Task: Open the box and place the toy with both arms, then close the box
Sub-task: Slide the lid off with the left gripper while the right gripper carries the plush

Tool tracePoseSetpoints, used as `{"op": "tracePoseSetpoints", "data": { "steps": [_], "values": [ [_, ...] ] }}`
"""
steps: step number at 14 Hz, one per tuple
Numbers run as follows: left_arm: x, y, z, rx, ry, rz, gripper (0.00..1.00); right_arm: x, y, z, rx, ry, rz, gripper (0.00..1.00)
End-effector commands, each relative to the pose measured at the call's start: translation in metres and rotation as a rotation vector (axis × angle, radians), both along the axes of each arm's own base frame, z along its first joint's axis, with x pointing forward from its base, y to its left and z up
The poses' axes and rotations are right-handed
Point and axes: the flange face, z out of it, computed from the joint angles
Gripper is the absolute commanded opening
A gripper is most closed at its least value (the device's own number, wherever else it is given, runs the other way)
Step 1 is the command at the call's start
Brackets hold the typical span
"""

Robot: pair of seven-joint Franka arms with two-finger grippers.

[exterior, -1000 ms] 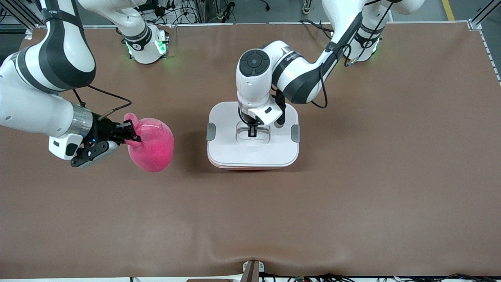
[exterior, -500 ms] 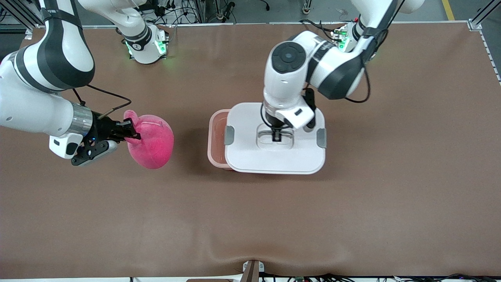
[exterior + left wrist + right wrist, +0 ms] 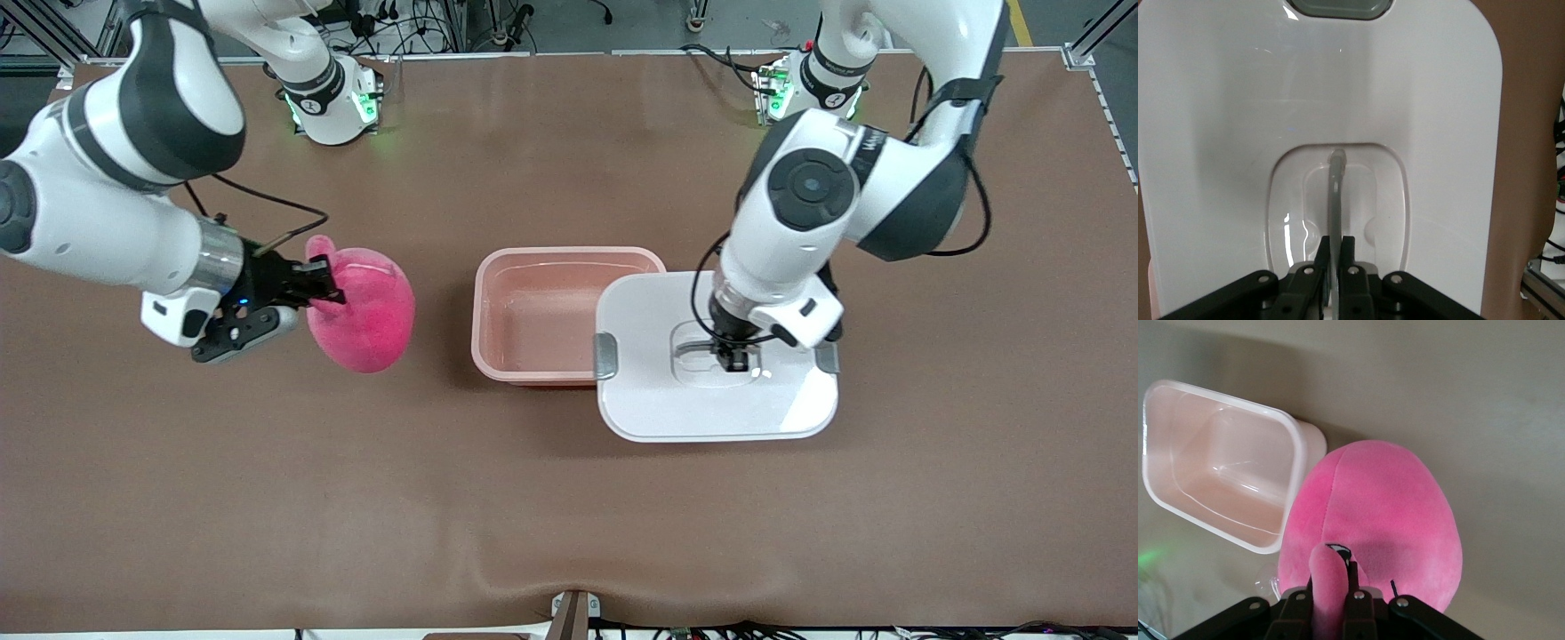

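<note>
Robot lab, aluminium framing [image 3: 1101, 34], loose cables [image 3: 418, 22]

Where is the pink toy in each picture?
Front view: the toy hangs from the right gripper, toward the right arm's end of the table, beside the open box.
Left wrist view: not in it; only the white lid shows.
Right wrist view: the toy fills the middle, right at the jaws.
Shared landmark: the box, seen in the front and right wrist views.
</note>
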Motion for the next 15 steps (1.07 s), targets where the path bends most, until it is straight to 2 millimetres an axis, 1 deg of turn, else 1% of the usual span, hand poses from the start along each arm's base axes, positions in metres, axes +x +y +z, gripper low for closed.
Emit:
{"op": "tracePoseSetpoints", "data": {
  "steps": [1, 2, 3, 4, 5, 6, 7, 8, 10, 11, 12, 13, 14, 15],
  "values": [
    [-0.017, 0.048, 0.024, 0.008, -0.002, -0.018, 0.00, -0.020, 0.056, 0.009, -0.020, 0.020, -0.034, 0.00],
    [-0.019, 0.058, 0.022, 0.013, 0.000, -0.025, 0.00, -0.025, 0.076, 0.009, -0.023, 0.016, -0.051, 0.00],
    [-0.023, 0.063, 0.017, 0.015, -0.005, -0.035, 0.00, -0.028, 0.091, 0.010, -0.021, 0.006, -0.070, 0.00],
    [-0.029, 0.066, 0.009, 0.009, -0.021, -0.039, 0.00, -0.032, 0.108, 0.006, -0.023, 0.004, -0.084, 0.00],
    [-0.037, 0.075, 0.001, 0.009, -0.035, -0.047, 0.00, -0.037, 0.125, 0.009, -0.024, 0.001, -0.093, 0.00],
    [-0.041, 0.096, -0.001, 0.013, -0.047, -0.075, 0.00, -0.036, 0.135, 0.015, -0.020, -0.005, -0.107, 0.00],
    [-0.044, 0.113, -0.002, 0.014, -0.052, -0.094, 0.00, -0.033, 0.144, 0.018, -0.018, -0.009, -0.120, 0.00],
    [-0.044, 0.124, -0.001, -0.008, -0.045, -0.101, 0.00, -0.030, 0.155, 0.016, -0.019, -0.006, -0.133, 0.00],
    [-0.040, 0.148, 0.008, -0.063, -0.044, -0.094, 0.00, -0.022, 0.173, -0.001, -0.027, 0.007, -0.160, 0.00],
    [-0.038, 0.156, 0.007, -0.086, -0.040, -0.084, 0.00, -0.016, 0.179, -0.012, -0.032, 0.017, -0.181, 0.00],
    [-0.041, 0.158, 0.006, -0.087, -0.040, -0.094, 0.00, -0.016, 0.187, -0.024, -0.038, 0.026, -0.183, 0.00],
    [-0.044, 0.161, 0.002, -0.086, -0.049, -0.106, 0.00, -0.017, 0.198, -0.035, -0.038, 0.019, -0.175, 0.00],
    [-0.048, 0.171, -0.001, -0.082, -0.060, -0.113, 0.00, -0.017, 0.204, -0.040, -0.032, 0.010, -0.176, 0.00],
    [-0.052, 0.175, -0.006, -0.080, -0.076, -0.120, 0.00, -0.016, 0.208, -0.047, -0.031, 0.010, -0.176, 0.00]
  ]
}}
